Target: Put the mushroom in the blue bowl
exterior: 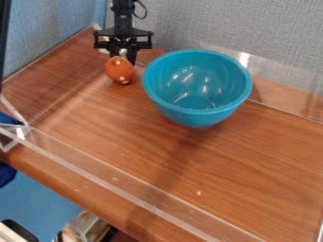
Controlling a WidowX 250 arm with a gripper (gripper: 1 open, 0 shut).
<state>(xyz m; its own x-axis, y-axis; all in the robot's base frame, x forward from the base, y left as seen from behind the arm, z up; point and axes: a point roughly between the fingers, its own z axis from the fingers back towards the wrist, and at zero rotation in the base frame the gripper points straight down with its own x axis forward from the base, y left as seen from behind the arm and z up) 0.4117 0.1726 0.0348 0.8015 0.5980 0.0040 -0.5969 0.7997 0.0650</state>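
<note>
Mushroom (119, 70) sits on the wooden table (151, 151) toward the far left, orange-brown cap down and toward me, its pale stem pointing up between the fingers; from my seat it does not look upright. It is left of the blue bowl (197, 87) and clear of it, a strip of bare wood between the two. The bowl stands upright, mouth open, and I see nothing but glare on its glossy inner wall. The gripper (121, 54) hangs straight down over the mushroom, black fingers reaching to the stem. The fingers look drawn in narrow about the stem, above and behind the cap, but at this size I cannot tell whether the pads are pressing on it or only standing beside it, so I do not call it a grip. The mushroom's cap appears to be on the wood. Above the fingers the black cross-piece of the hand sits level, and the arm (123, 13) rises nearly vertical from it and leaves the top of the picture. A clear plastic wall (113, 194) runs around the table's edge, its near side crossing the foreground on a slant. A grey-blue backdrop (51, 24) stands behind the arm at the left.
</note>
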